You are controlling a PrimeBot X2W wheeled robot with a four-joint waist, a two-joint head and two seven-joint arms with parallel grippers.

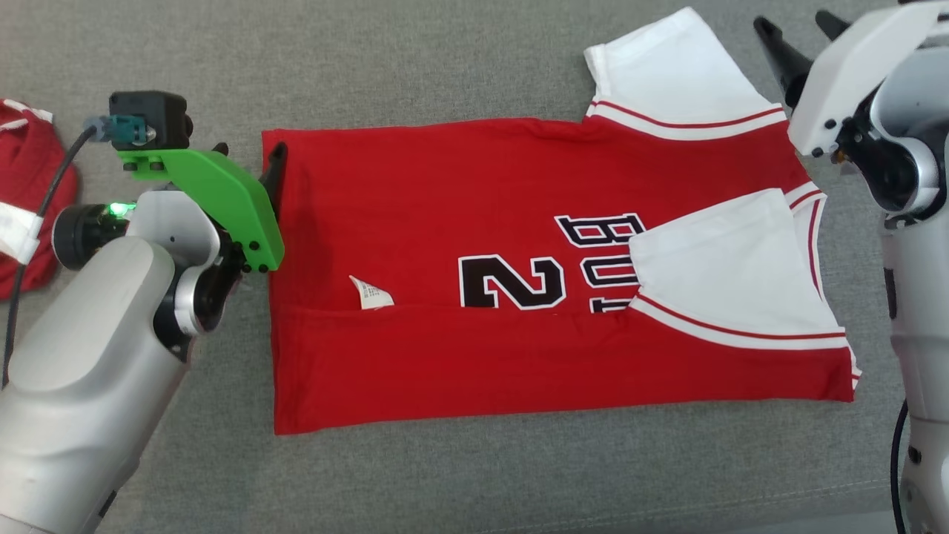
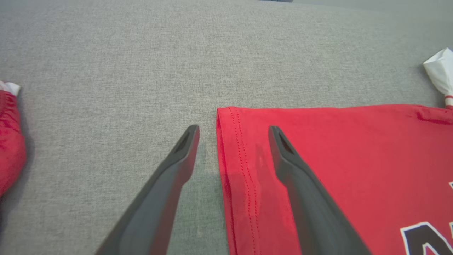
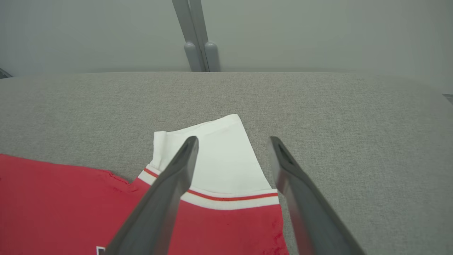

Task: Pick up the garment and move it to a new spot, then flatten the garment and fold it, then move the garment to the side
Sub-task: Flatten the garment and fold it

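A red short-sleeved jersey with white sleeves and black, white-edged lettering [image 1: 445, 215] lies spread flat across a grey fabric-covered table [image 1: 474, 475], between the two pincers. Its near long side is turned over onto the body. The near white sleeve [image 1: 719, 274] lies folded over the chest, and a small white care label [image 1: 371, 293] peeks out at the crease. The far white sleeve [image 1: 675, 67] lies unfolded, directly under the right pincer [image 3: 234, 140], whose fingers stand apart and hold nothing. The left pincer [image 2: 233, 130] is also spread wide and empty. It straddles the stitched hem at the far corner, with one finger over red cloth and the other over bare table.

By this layout, the move and the flattening look finished and the first lengthwise fold is in. The far side, the crosswise folds and the shift to the side remain.

Beyond the left pincer, well apart, sits a bundled red and white cloth [image 1: 30, 208].
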